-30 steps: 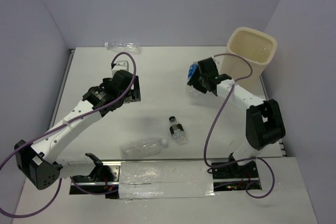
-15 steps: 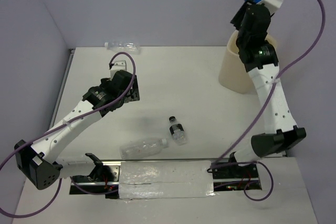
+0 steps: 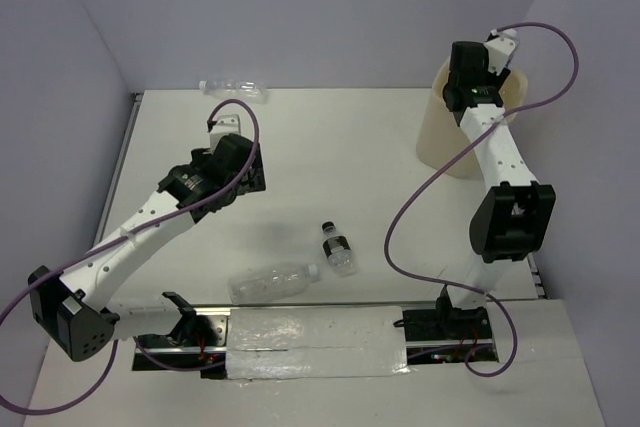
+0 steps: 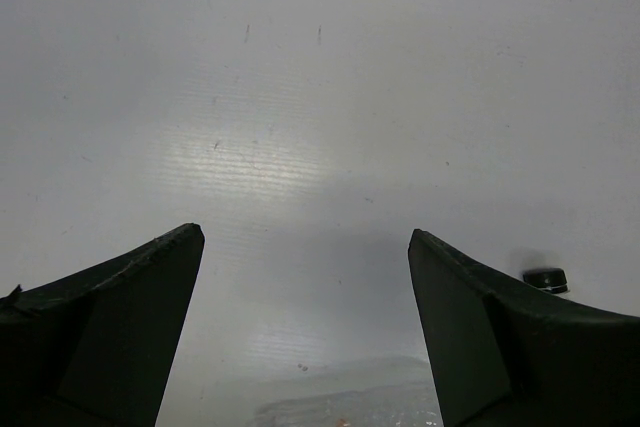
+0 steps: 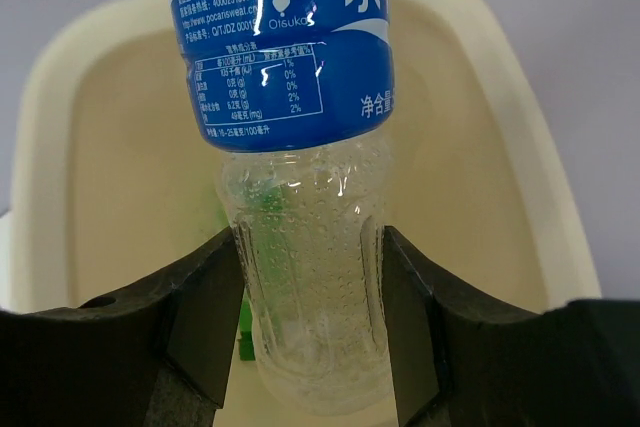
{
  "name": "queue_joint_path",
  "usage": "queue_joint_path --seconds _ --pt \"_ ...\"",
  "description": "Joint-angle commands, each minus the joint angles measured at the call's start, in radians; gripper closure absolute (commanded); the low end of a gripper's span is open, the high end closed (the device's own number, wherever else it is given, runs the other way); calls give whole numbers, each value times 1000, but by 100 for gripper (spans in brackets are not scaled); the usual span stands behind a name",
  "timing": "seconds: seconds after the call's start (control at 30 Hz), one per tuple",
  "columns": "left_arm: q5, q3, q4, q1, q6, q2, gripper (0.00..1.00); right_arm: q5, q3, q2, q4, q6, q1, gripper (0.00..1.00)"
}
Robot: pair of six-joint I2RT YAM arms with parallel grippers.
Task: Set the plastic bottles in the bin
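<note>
My right gripper (image 5: 310,237) is shut on the clear lower body of a blue-labelled bottle (image 5: 285,57) and holds it over the mouth of the cream bin (image 5: 60,87). Something green (image 5: 243,319) lies inside the bin. In the top view the right wrist (image 3: 472,75) sits over the bin (image 3: 440,142) and hides the bottle. My left gripper (image 3: 250,173) is open and empty above bare table (image 4: 305,235). A short dark-capped bottle (image 3: 338,247) and a clear crinkled bottle (image 3: 272,282) lie near the front. Another clear bottle (image 3: 232,87) lies at the back wall.
The bin stands at the far right corner by the right wall. A taped strip (image 3: 315,337) runs between the arm bases. The dark cap (image 4: 545,279) shows just past my left gripper's right finger.
My right arm has come down from high above the bin to the bin's mouth, still holding the blue-labelled bottle. The left arm has not moved.
</note>
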State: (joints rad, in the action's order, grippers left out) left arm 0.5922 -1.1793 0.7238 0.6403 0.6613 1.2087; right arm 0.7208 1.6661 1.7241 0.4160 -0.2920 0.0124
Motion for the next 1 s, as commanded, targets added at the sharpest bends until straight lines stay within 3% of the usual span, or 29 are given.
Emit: queue_joint_path --seconds 0.0,0.07,0.1,0.13,0.37,0.5,0.63,0.8,0.97 --pt "18 -39 -24 4 -2 12 3 17 -43 -31 -52 -56 -5 44" --pt "15 -39 -29 4 -9 12 3 -17 -68 -55 -68 -62 -5 22" --pt "17 -39 -26 4 -8 14 3 -24 -86 -67 -74 -67 -3 3" --pt "21 -40 -24 4 -9 15 3 -30 -89 -80 -77 -70 -2 0" --pt "8 -34 -15 4 15 5 2 -73 -16 -230 -52 -39 24 0" --pt "-25 -20 -40 2 23 -9 2 -190 -6 -410 -77 11 89 0" --pt "-28 -43 -38 -1 31 6 1 -378 4 -494 79 21 208 2" --pt "-149 -60 -43 -54 35 31 1 -463 -216 -616 199 -74 423 3" --pt "-247 -48 -56 -157 34 40 1 -486 -426 -617 303 -102 595 1"
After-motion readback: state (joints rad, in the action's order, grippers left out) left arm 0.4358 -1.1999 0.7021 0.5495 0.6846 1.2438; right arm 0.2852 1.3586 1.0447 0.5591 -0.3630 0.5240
